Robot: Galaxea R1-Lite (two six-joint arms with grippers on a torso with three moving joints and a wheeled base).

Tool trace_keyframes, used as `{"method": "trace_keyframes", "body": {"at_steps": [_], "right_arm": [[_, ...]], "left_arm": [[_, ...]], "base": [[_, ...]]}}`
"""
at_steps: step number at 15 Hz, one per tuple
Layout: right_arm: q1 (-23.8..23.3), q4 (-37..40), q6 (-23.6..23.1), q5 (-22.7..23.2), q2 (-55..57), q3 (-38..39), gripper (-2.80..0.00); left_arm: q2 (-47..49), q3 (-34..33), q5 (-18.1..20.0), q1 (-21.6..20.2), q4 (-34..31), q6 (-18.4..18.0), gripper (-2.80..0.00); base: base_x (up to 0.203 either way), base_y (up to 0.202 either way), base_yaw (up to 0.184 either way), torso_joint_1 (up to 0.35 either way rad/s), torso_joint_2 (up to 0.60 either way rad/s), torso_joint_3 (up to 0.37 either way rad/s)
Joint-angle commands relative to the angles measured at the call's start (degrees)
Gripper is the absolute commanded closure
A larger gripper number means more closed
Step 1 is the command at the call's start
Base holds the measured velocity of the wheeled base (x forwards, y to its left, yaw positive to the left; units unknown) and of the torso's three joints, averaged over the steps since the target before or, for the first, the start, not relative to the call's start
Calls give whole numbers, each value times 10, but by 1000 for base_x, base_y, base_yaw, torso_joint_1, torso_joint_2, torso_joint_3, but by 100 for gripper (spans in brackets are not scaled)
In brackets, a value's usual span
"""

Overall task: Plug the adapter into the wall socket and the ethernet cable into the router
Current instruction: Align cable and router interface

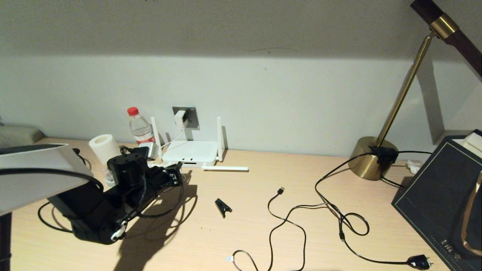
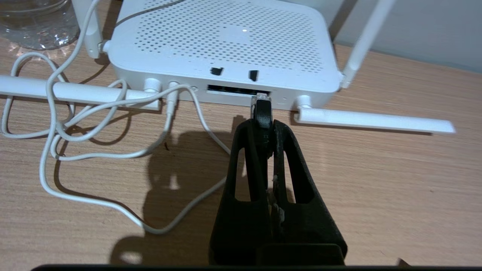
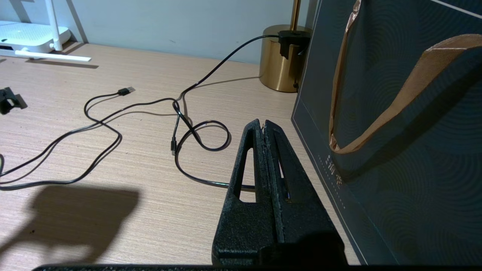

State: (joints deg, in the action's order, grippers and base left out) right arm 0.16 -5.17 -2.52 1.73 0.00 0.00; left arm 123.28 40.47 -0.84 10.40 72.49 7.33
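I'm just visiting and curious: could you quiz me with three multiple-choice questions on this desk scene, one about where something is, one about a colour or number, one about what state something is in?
1. Where is the adapter?
A. in the wall socket
B. on the desk
C. in the bag

2. What colour is the water bottle's cap?
A. blue
B. red
C. green

3. What is the left gripper doing?
A. hanging open
B. clamping the ethernet cable at the router
C. holding the bottle

Answers: 1 A, the white cube sits on the grey faceplate. 2 B, the head view shows red. 3 B, the jaws pinch the plug, its clear tip at the port slot.
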Motion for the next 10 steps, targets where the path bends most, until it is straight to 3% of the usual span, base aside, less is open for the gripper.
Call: {"method": "trace_keyframes", "body": {"at_steps": [1,10], "right_arm": [[0,0,0,0,1,20,0],[0,0,0,0,1,20,0]], "left_arm": [[33,21,0,-5,5,1,0],[87,84,1,-8,5,1,0]], "base": [[0,0,0,0,0,0],[0,0,0,0,0,0]]}}
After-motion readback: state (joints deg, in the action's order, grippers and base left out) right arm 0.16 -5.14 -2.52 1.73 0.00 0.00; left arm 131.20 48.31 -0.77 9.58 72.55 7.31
